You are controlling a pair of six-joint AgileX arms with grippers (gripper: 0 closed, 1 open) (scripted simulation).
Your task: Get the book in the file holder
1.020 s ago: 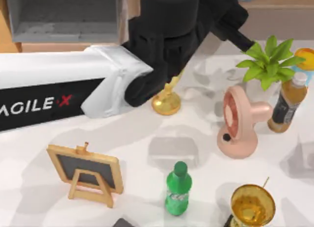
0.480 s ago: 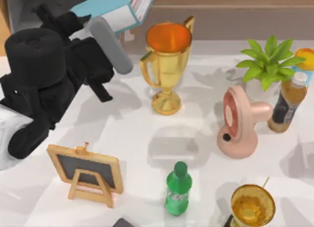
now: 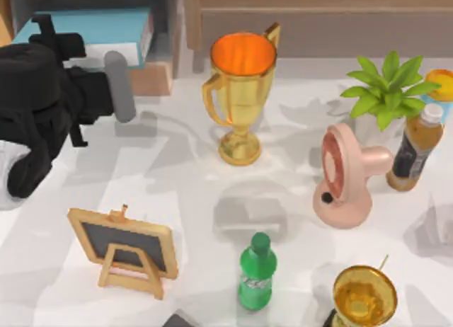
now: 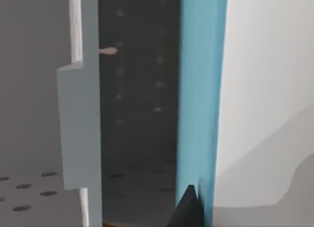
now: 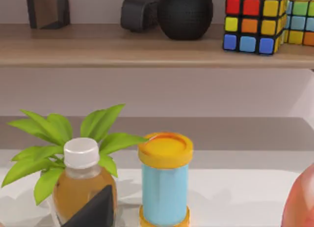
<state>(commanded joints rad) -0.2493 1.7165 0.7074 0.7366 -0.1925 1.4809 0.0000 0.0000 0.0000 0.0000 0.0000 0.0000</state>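
The teal-blue book lies inside the file holder, a grey box with tan panels at the table's back left. My left gripper is at the book's left end, shut on it. In the left wrist view a black fingertip presses against the book's teal cover, with the holder's grey wall beside it. A dark part of my right gripper shows in front of an amber bottle.
A gold trophy stands just right of the holder, before a long brown shelf. A pink fan, plant and amber bottle fill the right. A chalkboard easel, green bottle and gold cup stand in front.
My left arm swung left and carried the book from above the trophy down into the file holder, where it now lies flat.
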